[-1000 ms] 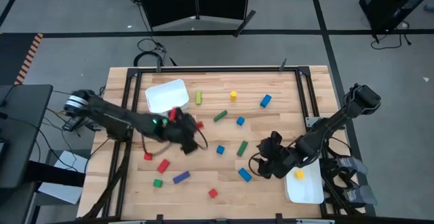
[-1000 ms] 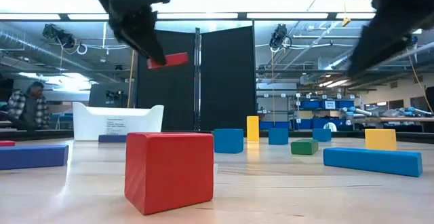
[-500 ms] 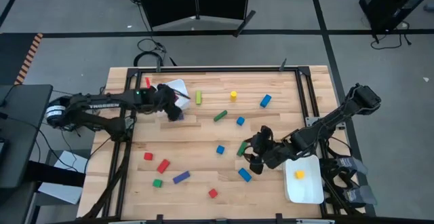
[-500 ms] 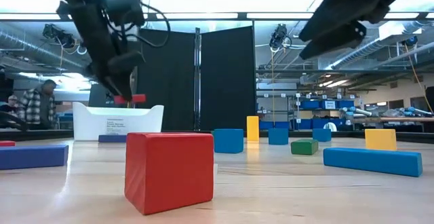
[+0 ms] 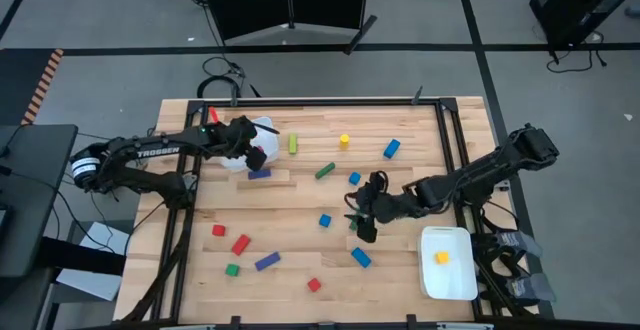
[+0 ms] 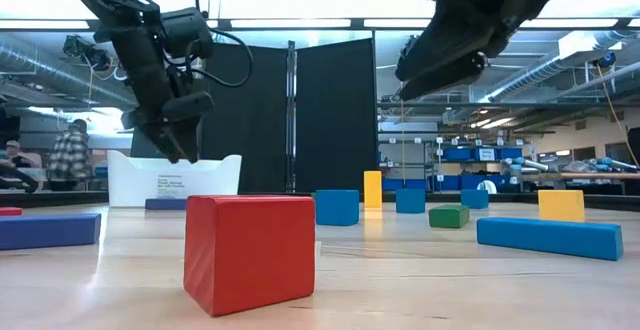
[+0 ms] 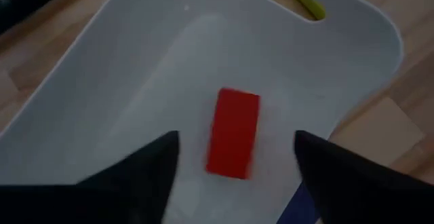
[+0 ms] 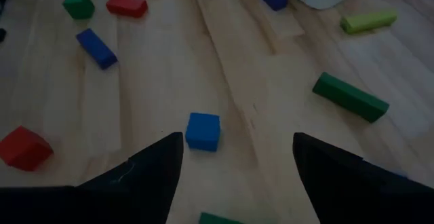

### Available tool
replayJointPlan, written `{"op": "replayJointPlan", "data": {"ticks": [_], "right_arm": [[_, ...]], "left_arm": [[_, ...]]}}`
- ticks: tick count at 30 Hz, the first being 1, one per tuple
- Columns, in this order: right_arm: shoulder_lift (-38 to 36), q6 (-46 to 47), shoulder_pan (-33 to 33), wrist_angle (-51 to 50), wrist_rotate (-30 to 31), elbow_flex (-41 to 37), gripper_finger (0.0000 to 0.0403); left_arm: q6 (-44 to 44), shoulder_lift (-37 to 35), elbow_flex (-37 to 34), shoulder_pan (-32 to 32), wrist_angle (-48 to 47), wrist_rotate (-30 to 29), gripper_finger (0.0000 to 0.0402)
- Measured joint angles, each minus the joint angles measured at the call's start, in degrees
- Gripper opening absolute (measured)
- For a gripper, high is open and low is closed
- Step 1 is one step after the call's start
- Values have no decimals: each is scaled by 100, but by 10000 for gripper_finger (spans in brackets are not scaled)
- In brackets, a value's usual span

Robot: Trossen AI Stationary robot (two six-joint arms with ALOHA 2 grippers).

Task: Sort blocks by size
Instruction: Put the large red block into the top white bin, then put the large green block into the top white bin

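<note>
My left gripper (image 5: 248, 150) hangs open over the white tray (image 5: 264, 127) at the table's far left. A red bar (image 7: 232, 132) shows inside that tray (image 7: 135, 61), between and below the spread fingers, touching neither. My right gripper (image 5: 362, 220) is open and empty, high over the table's middle, beside a green block (image 5: 355, 217). In its wrist view a blue cube (image 8: 203, 130) lies on the wood just ahead of the gripper (image 8: 237, 142). Other red, blue, green and yellow blocks lie scattered on the table.
A second white tray (image 5: 450, 280) at the near right holds a yellow cube (image 5: 441, 258). A blue bar (image 5: 259, 174) lies beside the left tray. A lime bar (image 5: 293, 144), a green bar (image 5: 325, 171) and a large-looking red cube (image 6: 250, 250) near the front edge also show.
My left gripper has carried the red bar from the table's middle toward the far left, come down over the white tray and let go; the bar is now in the tray. My right gripper has gone from beside the near-right tray toward the table's middle.
</note>
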Motion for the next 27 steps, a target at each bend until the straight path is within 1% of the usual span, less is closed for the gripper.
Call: {"op": "replayJointPlan", "data": {"ticks": [2,3,6,9,15,18,20,23,27], "right_arm": [[0,-172,-130,21,-81,0,291],[0,-248,-191,58,-138,0,291],[0,-525,-364,75,-293,0,291],[0,-924,-575,75,-454,0,291],[104,-1671,-1277,54,-1360,0,291],[234,-1966,-1464,14,-1827,0,291],[330,-2249,-1416,-34,-2057,2,291],[527,-2681,-1159,-338,-2296,2,291],[706,-3305,-672,-906,-2356,0,291]], "left_arm": [[11,-1,0,-44,3,2,341],[41,-20,0,-79,3,6,349],[132,-127,19,-261,7,10,353],[154,-326,22,-577,54,131,341],[108,-680,31,-1584,129,163,307],[-75,-756,31,-2146,148,162,292],[-277,-758,31,-2482,153,157,283],[-519,-758,31,-2930,271,149,273],[-754,-758,31,-3410,556,148,266]]}}
